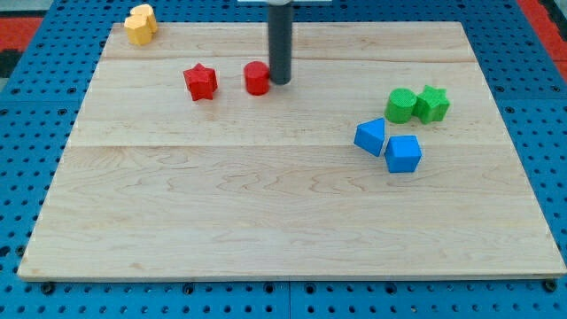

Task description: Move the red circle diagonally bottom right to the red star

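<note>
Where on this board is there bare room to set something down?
The whole bottom half below the blue blocks is bare, also the top right above the green blocks. Crowded: around the red star, red circle and my tip, and by the yellow blocks.

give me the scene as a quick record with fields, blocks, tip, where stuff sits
surface: wooden board on a blue pegboard
my tip: at the red circle's right edge, touching or nearly so
red circle: upper middle, level with the red star, to its right
red star: apart from the circle
yellow blocks: two, pressed together at the view's top left corner
green blocks: two, side by side at the view's right
blue blocks: two, just below the green ones
task state: circle not yet diagonally below the star
</note>
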